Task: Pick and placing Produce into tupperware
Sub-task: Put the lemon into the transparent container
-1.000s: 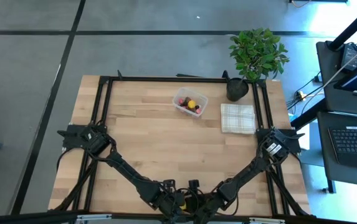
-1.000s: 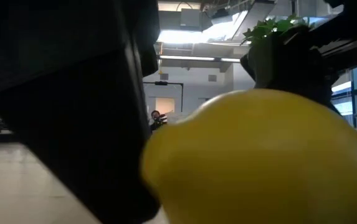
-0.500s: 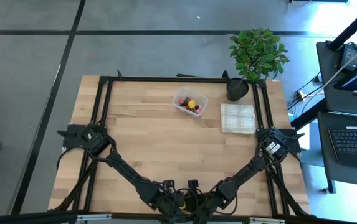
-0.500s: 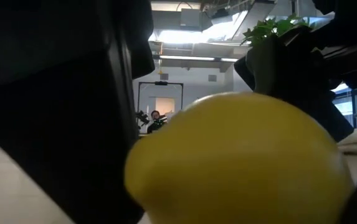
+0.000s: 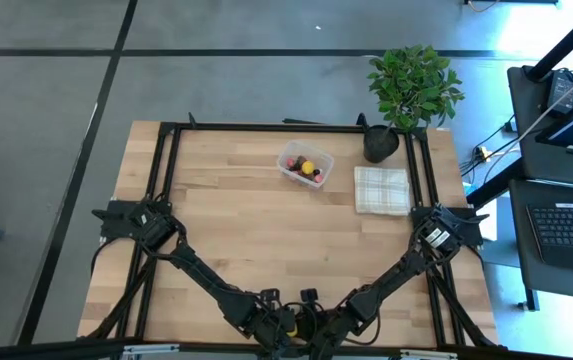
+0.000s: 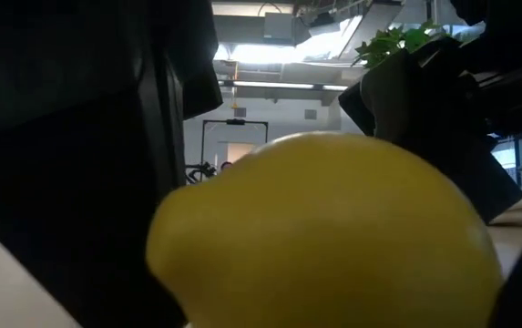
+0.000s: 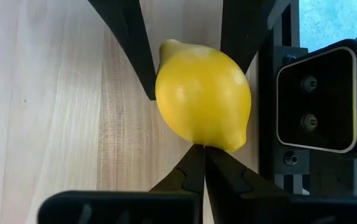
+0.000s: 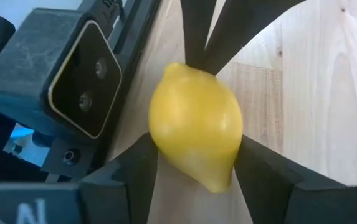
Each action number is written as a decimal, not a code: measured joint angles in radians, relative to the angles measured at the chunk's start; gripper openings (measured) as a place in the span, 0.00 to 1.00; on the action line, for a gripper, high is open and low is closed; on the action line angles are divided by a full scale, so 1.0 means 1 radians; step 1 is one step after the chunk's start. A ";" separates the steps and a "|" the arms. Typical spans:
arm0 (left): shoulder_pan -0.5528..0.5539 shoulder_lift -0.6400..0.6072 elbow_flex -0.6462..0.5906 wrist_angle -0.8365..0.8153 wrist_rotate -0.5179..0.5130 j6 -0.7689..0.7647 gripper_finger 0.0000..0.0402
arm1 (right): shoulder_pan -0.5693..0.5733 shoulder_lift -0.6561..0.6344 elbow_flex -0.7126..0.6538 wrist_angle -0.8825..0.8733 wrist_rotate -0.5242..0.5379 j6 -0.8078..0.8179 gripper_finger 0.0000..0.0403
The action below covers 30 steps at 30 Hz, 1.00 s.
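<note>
At the table's near edge, between both arms, a lemon (image 8: pixel 195 124) lies on the wood. The right gripper (image 8: pixel 194 155) straddles it, fingers apart at its sides; the left gripper (image 7: pixel 199 163) is pinched together, tips touching it. Picking is under way. Next: clamp, lift, carry to the tupperware (image 5: pixel 305 165) far across.

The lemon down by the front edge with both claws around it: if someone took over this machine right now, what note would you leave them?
Left gripper: shut, tips touching the lemon, not holding it.
Right gripper: fingers either side of the lemon, closing, grip not confirmed.
Lemon lies on the table at the near edge, beside the low camera.
Tupperware sits at the far side, left of the checked cloth, already holding a yellow piece and some berries.
Left to do: lift this lemon, carry it to the tupperware, drop it in.
</note>
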 joint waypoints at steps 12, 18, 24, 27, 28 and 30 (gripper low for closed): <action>-0.001 0.000 0.000 -0.002 -0.005 0.016 0.03 | -0.014 0.000 0.000 0.035 0.014 -0.045 0.57; -0.002 0.000 0.000 -0.001 -0.001 0.027 0.01 | -0.015 0.000 -0.001 0.083 0.015 -0.098 0.58; -0.002 0.000 0.000 -0.001 -0.001 0.027 0.03 | -0.019 0.000 -0.001 0.094 0.012 -0.105 0.58; -0.002 0.000 0.000 0.002 0.000 0.030 0.04 | -0.020 0.011 -0.001 0.149 0.011 -0.129 0.58; -0.003 0.000 0.000 0.002 0.002 0.030 0.04 | -0.020 0.017 -0.001 0.164 0.011 -0.132 0.58; -0.003 0.000 -0.001 -0.003 0.004 0.030 0.03 | -0.024 0.027 -0.001 0.172 0.006 -0.128 0.58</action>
